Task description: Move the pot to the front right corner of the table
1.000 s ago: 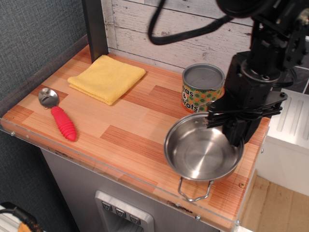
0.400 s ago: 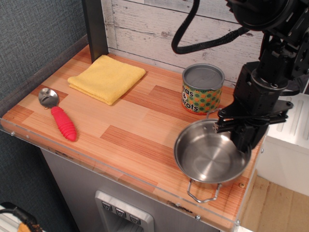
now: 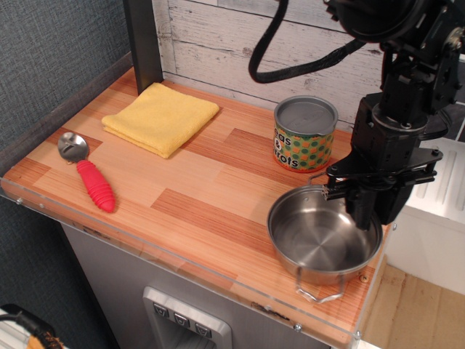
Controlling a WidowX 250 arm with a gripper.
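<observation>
Pincer [image 3: 361,205] is partly open at the far rim of the pot [image 3: 320,236] — which sits at the tabletop [image 3: 196,196] corner, just in front of the can [image 3: 305,134]. Yellow cloth [image 3: 161,116] and red-handled spoon [image 3: 89,171] lie well left of that can.

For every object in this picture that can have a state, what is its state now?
pot: upright, empty, resting on the table near its front right corner
gripper: at the pot's far right rim; partly open
can: upright, top closed
cloth: folded, lying flat
spoon: lying flat, bowl toward the back
</observation>
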